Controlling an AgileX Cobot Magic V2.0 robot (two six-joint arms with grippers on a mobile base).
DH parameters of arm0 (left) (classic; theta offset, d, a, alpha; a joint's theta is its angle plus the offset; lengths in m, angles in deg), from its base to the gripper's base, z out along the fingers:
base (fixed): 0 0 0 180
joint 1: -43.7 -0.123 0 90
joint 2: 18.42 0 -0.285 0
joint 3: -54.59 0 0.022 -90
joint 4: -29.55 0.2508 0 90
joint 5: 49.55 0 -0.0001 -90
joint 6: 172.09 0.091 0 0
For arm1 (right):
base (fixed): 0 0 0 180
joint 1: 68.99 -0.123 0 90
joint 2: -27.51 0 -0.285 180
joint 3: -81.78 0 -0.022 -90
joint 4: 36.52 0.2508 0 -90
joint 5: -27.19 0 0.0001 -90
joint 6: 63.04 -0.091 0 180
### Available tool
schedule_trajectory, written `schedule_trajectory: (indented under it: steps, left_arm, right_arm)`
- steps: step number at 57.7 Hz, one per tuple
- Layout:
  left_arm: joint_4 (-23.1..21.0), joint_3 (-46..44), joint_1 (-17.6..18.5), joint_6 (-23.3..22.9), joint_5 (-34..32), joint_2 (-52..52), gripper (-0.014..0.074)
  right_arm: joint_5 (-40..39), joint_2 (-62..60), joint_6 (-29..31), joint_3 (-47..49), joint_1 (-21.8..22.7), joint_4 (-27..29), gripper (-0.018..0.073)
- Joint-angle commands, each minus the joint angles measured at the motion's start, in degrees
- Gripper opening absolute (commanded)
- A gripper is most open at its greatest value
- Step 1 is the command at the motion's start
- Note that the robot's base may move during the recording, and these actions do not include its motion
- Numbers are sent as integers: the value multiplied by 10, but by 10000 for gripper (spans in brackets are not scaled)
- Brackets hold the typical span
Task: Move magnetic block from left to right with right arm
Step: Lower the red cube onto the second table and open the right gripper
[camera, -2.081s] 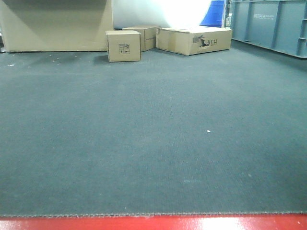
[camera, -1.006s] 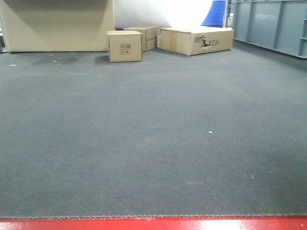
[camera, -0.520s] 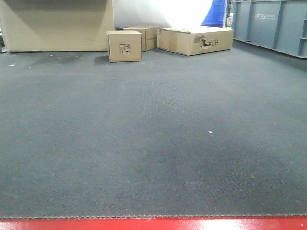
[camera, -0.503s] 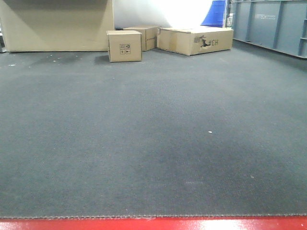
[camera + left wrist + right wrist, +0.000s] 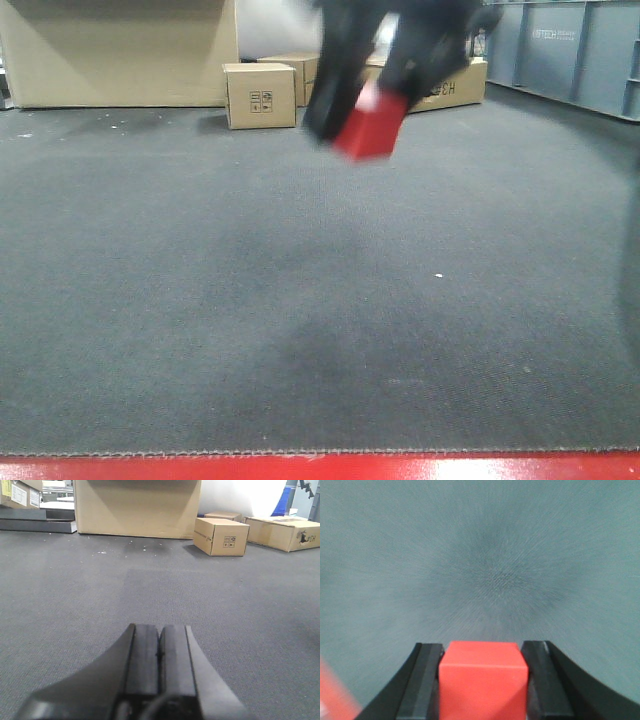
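1. Dark grey carpeted surface (image 5: 200, 300) with a glossy red rim (image 5: 320, 468) along the near edge of the front view. Tan cardboard boxes (image 5: 260, 95) and a blue-grey container wall (image 5: 570, 50) sit at the back.

2. Change: half a second ago the front view shows only bare carpet. Now the right gripper (image 5: 365, 95) is in frame, upper centre, blurred by motion, carrying the magnetic block (image 5: 370, 125).

3. Block location: off the carpet, in the air, tilted, pinched between the right gripper's two black fingers (image 5: 328, 95). A faint shadow patch lies on the carpet below it.

4. Right wrist view confirms it: the magnetic block (image 5: 483, 682) sits squarely between the two black pads (image 5: 422, 680), jaws clamped on its opposite side faces. The carpet beyond is smeared radially, so the arm looks to be moving fast.

5. Left gripper (image 5: 159, 655): held well above the carpet, jaws pressed together, nothing between them, idle. No block in that view.

6. Meaning for the task: pick is done and the transfer leg is under way. What remains, as I judge it, is travel to the right side, lowering and release.

7. Risk: the block is tilted in the front view and the arm is swinging quickly; the hold looks firm, but a fast stop could shift it. The exact drop spot on the right cannot be told.
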Motion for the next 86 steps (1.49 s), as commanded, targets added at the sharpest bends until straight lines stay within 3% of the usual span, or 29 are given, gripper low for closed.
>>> schedule_trajectory:
  steps: [1, 31, 37, 48, 61, 68, 81, 86]
  left_arm:
    - [-3, 5, 0, -3, -48, -7, -126]
    - [-3, 5, 0, -3, -48, -7, -126]
    - [-3, 5, 0, -3, -48, -7, -126]
    - [-3, 5, 0, -3, -48, -7, -126]
    - [-3, 5, 0, -3, -48, -7, -126]
    - [-3, 5, 0, -3, -48, -7, -126]
    - [-3, 5, 0, -3, -48, -7, -126]
    - [-3, 5, 0, -3, -48, -7, -126]
  right_arm:
    - [-38, 7, 6, 30, -1, -4, 225]
    - [-59, 88, 6, 31, -1, -10, 237]
    - [-55, 89, 6, 31, -1, -12, 321]
    - [-51, 87, 6, 31, -1, -12, 624]
    - [-34, 61, 6, 45, 2, -12, 622]
    - [-21, 23, -20, 49, 13, -12, 499]
    - [-2, -102, -50, 22, 60, -12, 62]
    - [-18, -157, -50, -8, 76, -12, 65]
